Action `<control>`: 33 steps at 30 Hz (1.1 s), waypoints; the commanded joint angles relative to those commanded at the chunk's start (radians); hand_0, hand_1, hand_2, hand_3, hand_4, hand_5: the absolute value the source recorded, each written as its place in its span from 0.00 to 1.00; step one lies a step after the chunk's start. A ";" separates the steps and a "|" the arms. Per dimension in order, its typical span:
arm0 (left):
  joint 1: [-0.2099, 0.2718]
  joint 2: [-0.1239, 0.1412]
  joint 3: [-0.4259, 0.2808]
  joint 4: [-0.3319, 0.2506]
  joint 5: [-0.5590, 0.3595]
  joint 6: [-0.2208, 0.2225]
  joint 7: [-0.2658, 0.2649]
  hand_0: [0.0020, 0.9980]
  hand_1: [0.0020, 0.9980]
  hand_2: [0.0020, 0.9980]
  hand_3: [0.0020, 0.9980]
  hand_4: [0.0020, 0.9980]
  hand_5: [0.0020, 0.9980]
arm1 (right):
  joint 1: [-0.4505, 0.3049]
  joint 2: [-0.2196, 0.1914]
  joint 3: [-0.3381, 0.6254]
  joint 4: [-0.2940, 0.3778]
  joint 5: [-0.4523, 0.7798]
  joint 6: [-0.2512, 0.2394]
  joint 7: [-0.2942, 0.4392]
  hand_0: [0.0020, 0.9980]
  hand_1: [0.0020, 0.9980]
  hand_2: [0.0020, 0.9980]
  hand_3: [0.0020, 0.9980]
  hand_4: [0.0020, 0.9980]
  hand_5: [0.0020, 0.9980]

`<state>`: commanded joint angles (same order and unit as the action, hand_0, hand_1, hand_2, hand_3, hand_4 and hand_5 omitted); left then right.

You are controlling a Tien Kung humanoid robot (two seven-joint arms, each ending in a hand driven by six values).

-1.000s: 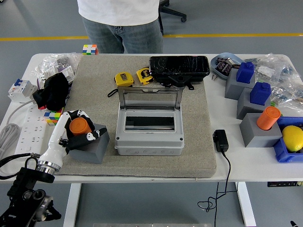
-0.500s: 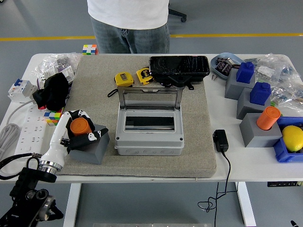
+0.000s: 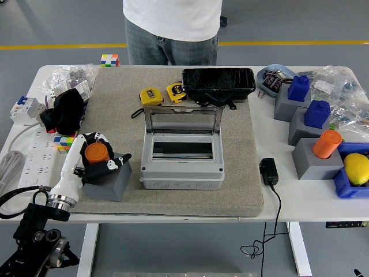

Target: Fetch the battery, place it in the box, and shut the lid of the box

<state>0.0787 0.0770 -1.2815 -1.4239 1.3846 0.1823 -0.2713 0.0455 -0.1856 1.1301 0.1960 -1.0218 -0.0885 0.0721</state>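
Note:
The orange battery stands upright in a grey block on the mat's left side. My left hand is wrapped loosely round it. The black-and-white fingers curl over its far side. The thumb stands a little off to its right, over the block. The battery has not left the block. The grey box sits in the middle of the mat, its lid tilted up at the back. My right arm is out of view.
Two yellow tape measures and a black case lie behind the box. Grey blocks with blue and orange parts stand at the right, and a black adapter lies by the mat. A person stands at the far side.
My left thumb has swung out to the right, away from the battery. The person at the far side has stepped to the right. The battery and box have not moved.

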 joint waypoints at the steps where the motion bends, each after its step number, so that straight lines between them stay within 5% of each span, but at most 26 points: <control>1: -0.001 0.000 0.000 0.000 0.000 0.002 0.000 0.06 0.06 0.11 0.09 0.87 0.09 | 0.000 0.000 0.000 0.000 0.000 0.000 0.000 0.86 0.86 0.83 0.85 1.00 1.00; 20: -0.040 0.025 -0.013 -0.013 -0.001 0.038 0.008 0.06 0.06 0.11 0.09 0.82 0.12 | 0.000 0.000 0.000 -0.002 0.000 0.000 0.001 0.86 0.86 0.83 0.85 1.00 1.00; 27: -0.063 0.056 -0.016 -0.022 0.014 0.063 0.015 0.05 0.05 0.10 0.08 0.82 0.11 | 0.000 -0.003 0.004 -0.002 -0.003 0.001 0.002 0.86 0.86 0.83 0.85 1.00 1.00; 33: -0.101 0.106 -0.021 -0.074 0.151 0.116 0.060 0.04 0.04 0.10 0.08 0.82 0.11 | 0.001 -0.007 0.024 -0.003 -0.013 0.000 0.003 0.86 0.86 0.83 0.85 1.00 1.00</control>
<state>-0.0221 0.1829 -1.3022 -1.4984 1.5357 0.2984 -0.2110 0.0467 -0.1921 1.1538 0.1933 -1.0345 -0.0880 0.0747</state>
